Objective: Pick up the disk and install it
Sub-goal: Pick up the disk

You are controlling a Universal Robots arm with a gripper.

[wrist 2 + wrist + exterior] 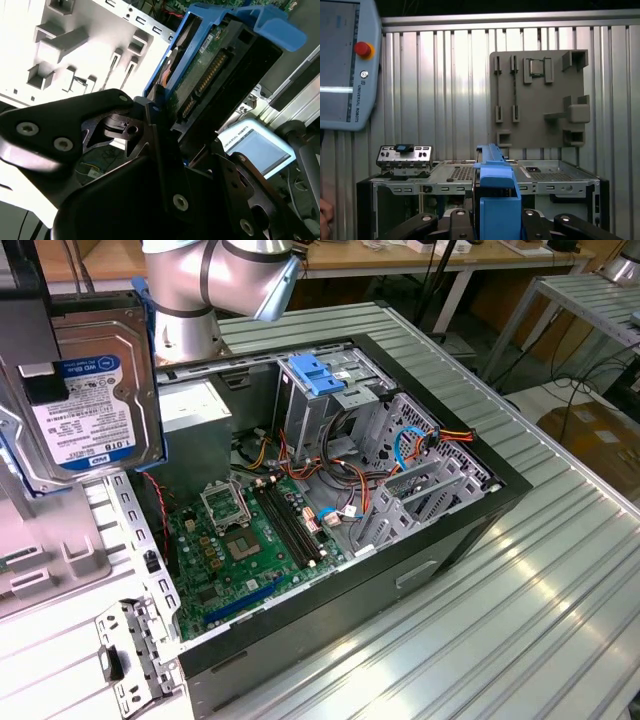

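Hand (190, 134) pinched on the disk (220, 65), one finger on each flat face. In the exterior view the disk is airborne at that view's left, label out, beside the open PC case (450, 540) on the counter (560, 620).

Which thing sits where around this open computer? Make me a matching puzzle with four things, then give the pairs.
Things:
1. silver metal hard disk with blue side rails
2. bare bright-blue plastic bracket
3. green circuit board
4. round red button

Places:
A. flat in the bottom of the open black computer case
B. clamped in the black gripper
C. on the grey handheld control panel
D. atop the metal drive cage

Pairs: 1-B, 2-D, 3-A, 4-C.
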